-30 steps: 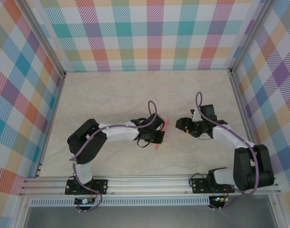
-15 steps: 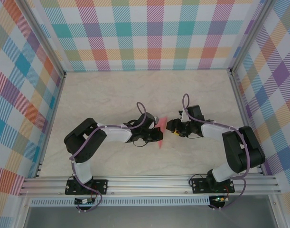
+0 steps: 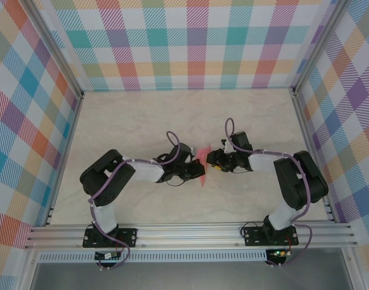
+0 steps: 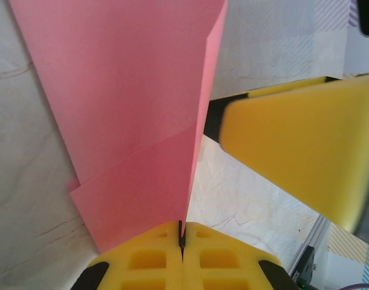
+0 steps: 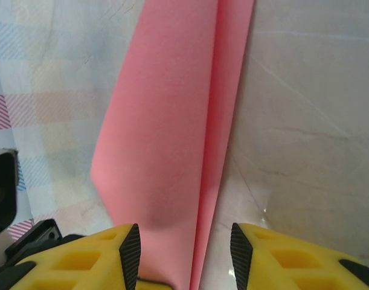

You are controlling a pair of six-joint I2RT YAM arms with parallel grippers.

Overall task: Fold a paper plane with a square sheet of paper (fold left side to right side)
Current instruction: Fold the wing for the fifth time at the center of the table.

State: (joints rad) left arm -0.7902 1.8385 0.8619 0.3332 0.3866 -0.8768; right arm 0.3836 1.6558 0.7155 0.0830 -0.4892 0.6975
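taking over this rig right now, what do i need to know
Left end effector: shut, pinching the thin salmon-pink folded paper at its edge.
Right end effector: open, fingers either side of the paper's crease, not yet clamped.
Paper: between the two arms, over the middle of the pale marbled table.
Done: folded narrow, layers overlapping.
Left: close the right grip, then probably the next fold.

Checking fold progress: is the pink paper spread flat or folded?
Folded: the pink paper shows overlapping layers and a long crease, pinched in the shut left gripper; the right gripper straddles it, open.
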